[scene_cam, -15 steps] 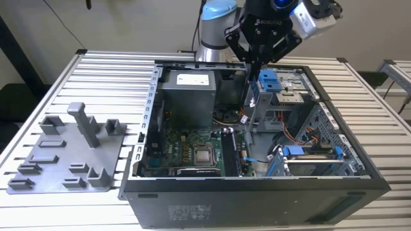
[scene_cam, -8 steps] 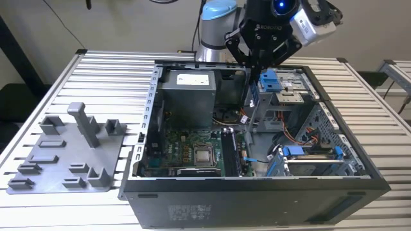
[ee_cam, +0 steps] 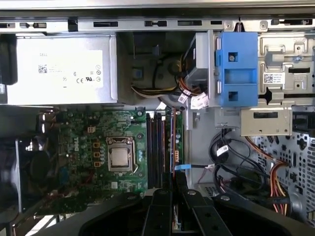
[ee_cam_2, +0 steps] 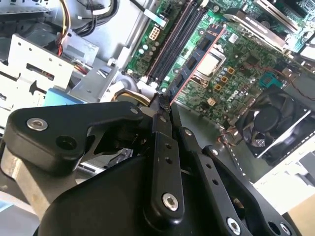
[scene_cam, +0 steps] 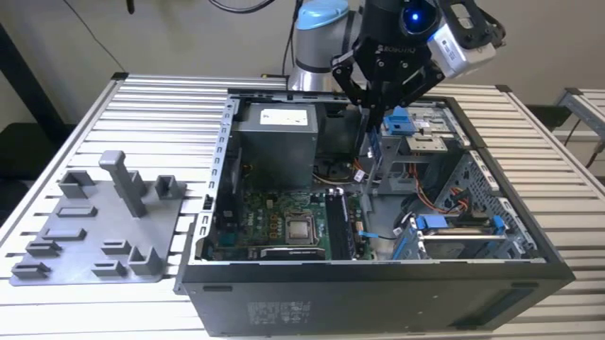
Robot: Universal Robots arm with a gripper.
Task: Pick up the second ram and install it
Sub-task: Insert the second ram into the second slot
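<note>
We held our arm (scene_cam: 317, 39) upright, wrist turned down, our gripper (scene_cam: 377, 106) pointing straight down and pinched shut on the second ram (ee_cam_2: 197, 59).

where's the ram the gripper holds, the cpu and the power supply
second ram (ee_cam_2: 190, 62): second wrist view, black chip midway along the board
cpu (ee_cam: 120, 158): first wrist view, middle of its metal lid
power supply (ee_cam: 69, 69): first wrist view, its white label
</note>
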